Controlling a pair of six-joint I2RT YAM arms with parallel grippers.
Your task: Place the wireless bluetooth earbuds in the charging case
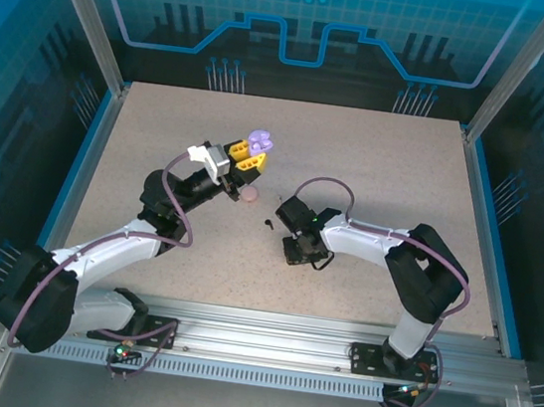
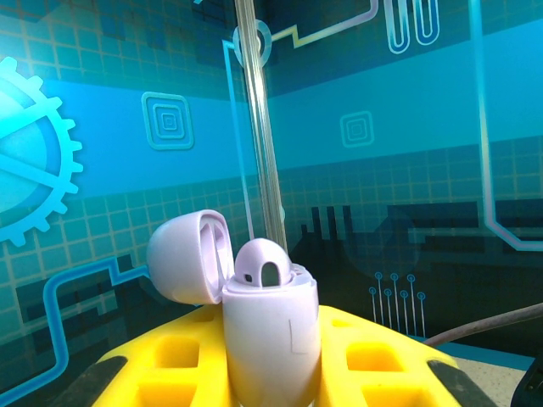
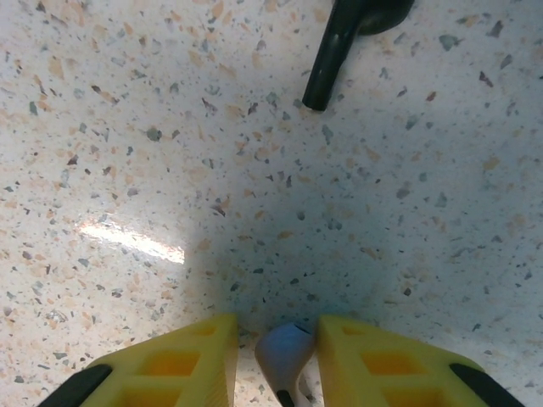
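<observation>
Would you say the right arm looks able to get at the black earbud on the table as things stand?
Probably yes for reach: the black earbud lies on bare table just ahead of the right tool, nothing between. But a pale earbud sits between its fingers.
</observation>
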